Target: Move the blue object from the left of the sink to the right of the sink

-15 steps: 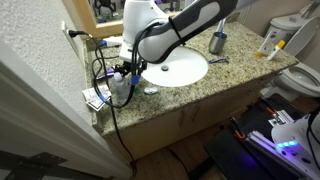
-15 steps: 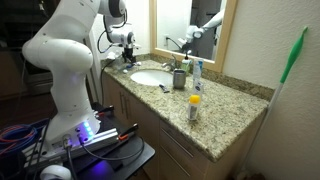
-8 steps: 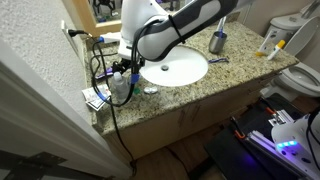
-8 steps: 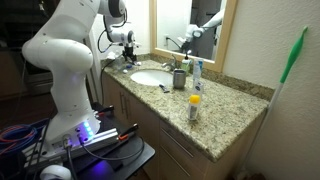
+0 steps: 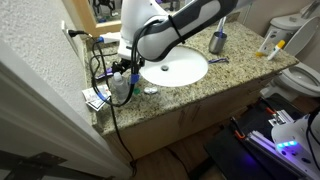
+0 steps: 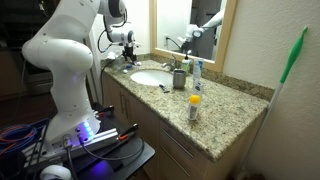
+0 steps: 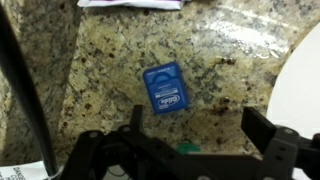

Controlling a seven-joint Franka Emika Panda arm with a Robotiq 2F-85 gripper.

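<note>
blue object (image 7: 164, 88): small flat rectangular packet, label up, lying on the speckled granite counter (image 7: 95, 70). wrist view puts it on the stone beside the white rim of the sink (image 7: 302, 80), apart from the rim, not touching it. a purple-and-white item (image 7: 130, 3) lies further off at the top edge; a black cable (image 7: 22, 90) runs down the far side of the frame.

gripper (image 7: 193, 118): jaws spread wide, nothing between them. both fingers show along the bottom of the wrist view, above the counter.

key relation: packet sits just ahead of the jaw line, not yet between the fingers, and off-centre, closer to the finger away from the sink. its slightly longer side runs roughly across the line joining the fingers, with a small tilt, so the jaws would close over the shorter width.

judgement: next move needs a short advance toward the packet, a slight shift away from the sink to centre it, then a descent. packet is thin and flat on stone; fingertips may slide over it.

in both exterior views the arm hangs over the counter end beside the sink (image 5: 175, 70) (image 6: 150, 77); packet too small there to confirm.
</note>
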